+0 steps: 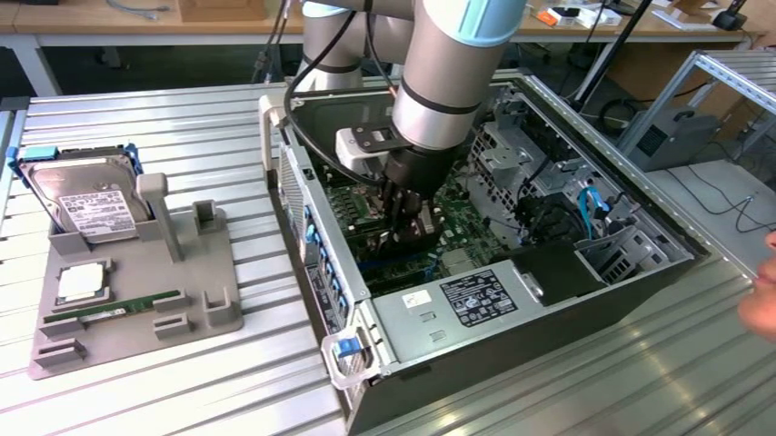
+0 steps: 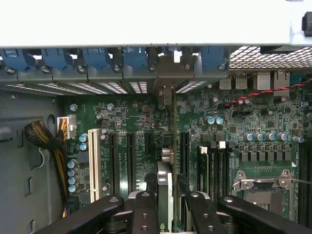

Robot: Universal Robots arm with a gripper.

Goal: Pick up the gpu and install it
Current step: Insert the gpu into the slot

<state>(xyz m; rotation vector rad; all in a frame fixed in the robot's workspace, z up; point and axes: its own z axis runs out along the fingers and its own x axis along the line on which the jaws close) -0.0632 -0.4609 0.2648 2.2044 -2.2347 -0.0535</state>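
Across the exterior view, the silver arm (image 1: 449, 73) comes down from the top of the picture and reaches steeply into the open computer case (image 1: 510, 336), which lies on its side on the slatted metal table (image 1: 182, 400). Its black gripper (image 1: 404, 227) hangs low over the green motherboard (image 1: 467, 218), fingers pointing down, and between them sits the gpu (image 1: 410, 229), a dark card held on edge just above or at the board; whether it touches a slot cannot be told from here. Toward the exterior view's left, well apart from the case, a grey holder (image 1: 145, 309) carries the silver hard drive (image 1: 91, 204) standing upright and a narrow green memory stick (image 1: 115, 310) standing on its long edge. At the exterior view's right edge a person's hand (image 1: 761, 304) shows. On the wrist view, the camera looks straight along the gripper (image 2: 165, 204) onto the motherboard (image 2: 234, 126), with black expansion slots (image 2: 130, 161) and one white slot (image 2: 93, 163) running side by side. The two black fingers (image 2: 145, 212) stand close, clamped on the gpu (image 2: 165, 190), which is seen edge-on as a thin upright strip between them. Its silver end bracket (image 2: 165, 75) meets the row of blue clips (image 2: 97, 58) at the case's rear wall, and the card's edge lies in line with the slots.
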